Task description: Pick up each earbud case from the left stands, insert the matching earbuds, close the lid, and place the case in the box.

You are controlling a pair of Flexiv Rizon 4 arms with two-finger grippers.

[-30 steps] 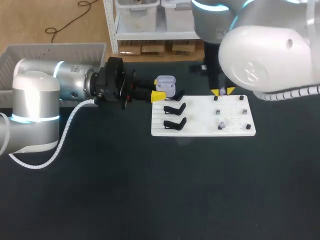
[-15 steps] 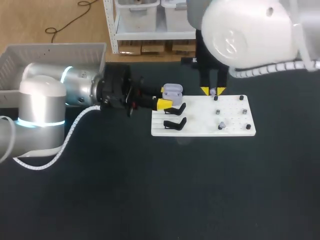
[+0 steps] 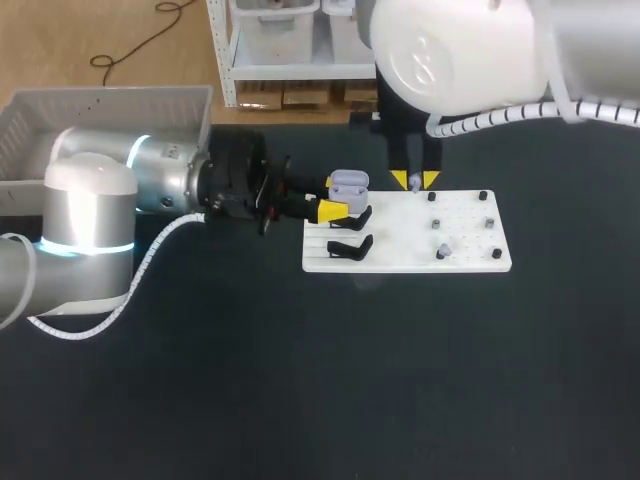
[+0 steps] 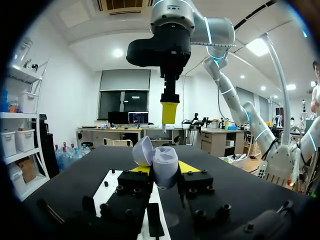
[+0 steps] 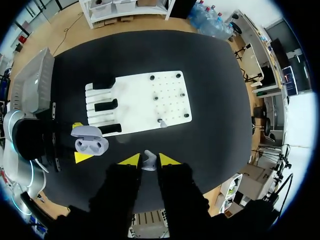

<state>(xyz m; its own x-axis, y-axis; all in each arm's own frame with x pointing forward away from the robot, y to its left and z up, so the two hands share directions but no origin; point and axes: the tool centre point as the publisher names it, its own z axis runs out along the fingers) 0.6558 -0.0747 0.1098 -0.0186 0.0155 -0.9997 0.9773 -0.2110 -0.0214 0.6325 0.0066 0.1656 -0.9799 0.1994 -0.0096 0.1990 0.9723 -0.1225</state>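
Left gripper point(image 4: 163, 169) is clamped on the open case point(image 3: 347, 184) by the board's point(image 3: 470, 258) far-left corner, sockets upward. Right gripper point(image 3: 414, 181), fingers narrow on an earbud point(image 5: 148, 161), hangs just right of the case; insertion likely needs a short leftward shift.

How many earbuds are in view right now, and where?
2. One earbud is between the right gripper's fingers; a second earbud sits on a peg of the white board. The open case in the left gripper looks empty; none seems hidden.
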